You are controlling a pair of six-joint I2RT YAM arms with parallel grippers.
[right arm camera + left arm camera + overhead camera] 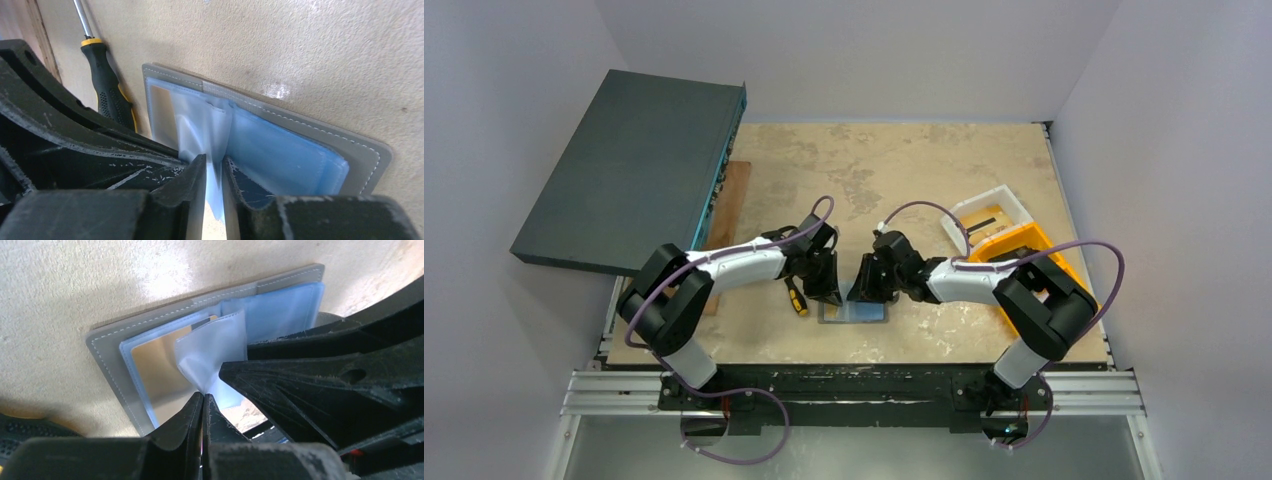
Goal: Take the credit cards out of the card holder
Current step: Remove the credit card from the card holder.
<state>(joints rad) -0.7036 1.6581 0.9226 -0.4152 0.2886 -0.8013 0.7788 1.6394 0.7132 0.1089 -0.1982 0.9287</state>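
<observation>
Holder (107, 357) lies open near the bench (874, 170) edge. Left jaws pinch its sleeve (215, 347); right jaws straddle it, ajar.

Card holder (305, 142) open flat on table (300, 40); right gripper (215, 162) jaws slightly parted around translucent sleeve (200, 125); screwdriver (107, 85) just beside.

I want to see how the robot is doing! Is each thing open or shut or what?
card holder: open, lying flat.
plastic sleeve: lifted, pinched at its edge.
left gripper: shut on the plastic sleeve.
right gripper: jaws slightly apart, sleeve between them.
shiny card: inside its pocket.
screwdriver: lying flat.
</observation>
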